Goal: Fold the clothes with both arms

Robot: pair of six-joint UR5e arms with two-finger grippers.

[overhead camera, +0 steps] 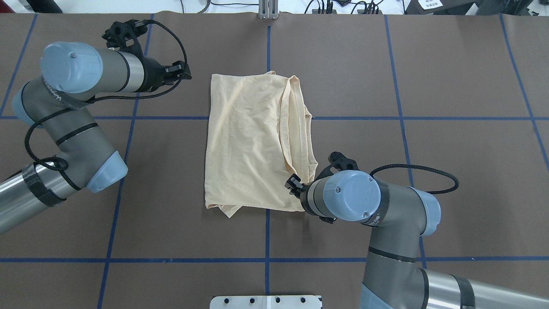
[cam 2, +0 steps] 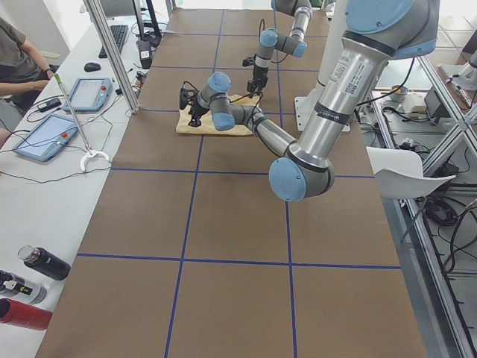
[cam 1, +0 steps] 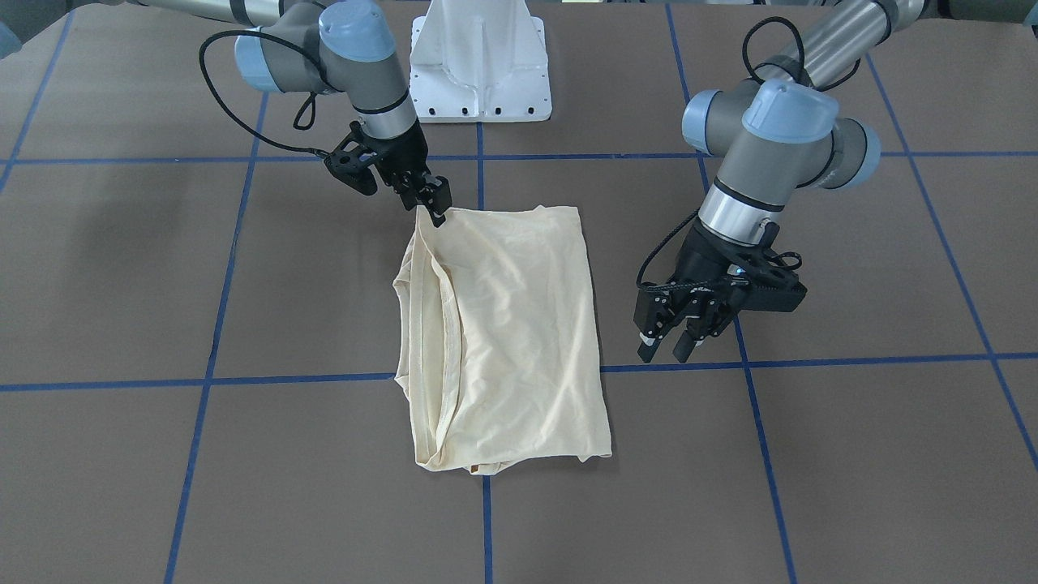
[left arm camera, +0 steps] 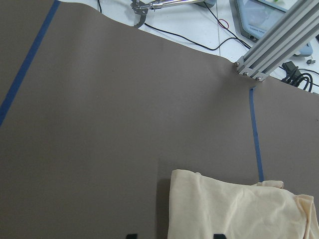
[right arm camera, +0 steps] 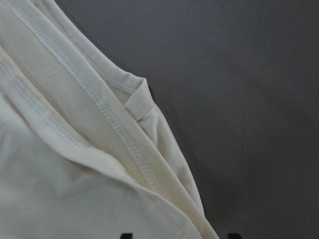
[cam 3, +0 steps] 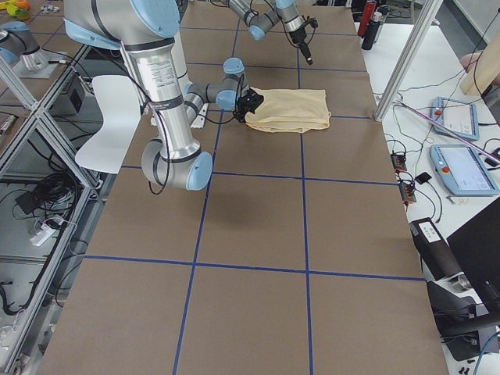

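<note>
**Folded shirt lies between my two open grippers**

Front-facing view: the cream shirt point(cam 1: 511, 324) lies folded into a rough rectangle mid-table point(cam 1: 122, 268), across the blue tape lines point(cam 1: 284, 379). My right gripper point(cam 1: 434, 207) points down at the shirt's corner nearest my base. My left gripper point(cam 1: 663, 350) hangs beside the opposite long edge, fingers spread, with nothing between them.

Overhead view: stacked hems run along the shirt's side point(overhead camera: 296, 128) toward my right arm, whose wrist hides most of that gripper. My left gripper point(overhead camera: 182, 73) is off the cloth, near the far corner.

Side views: the shirt point(cam 3: 293, 109) is a small pale patch between both arms. My jaws are too small to judge there.

Left wrist view: my fingertips point(left arm camera: 130, 235) stand wide apart at the bottom edge, over bare table and a shirt corner point(left arm camera: 229, 209).

Right wrist view: my fingertips point(right arm camera: 125, 235) are also wide apart. Stitched hems point(right arm camera: 75, 84) lie beneath them, unclamped. I cannot tell whether they touch the cloth.
</note>
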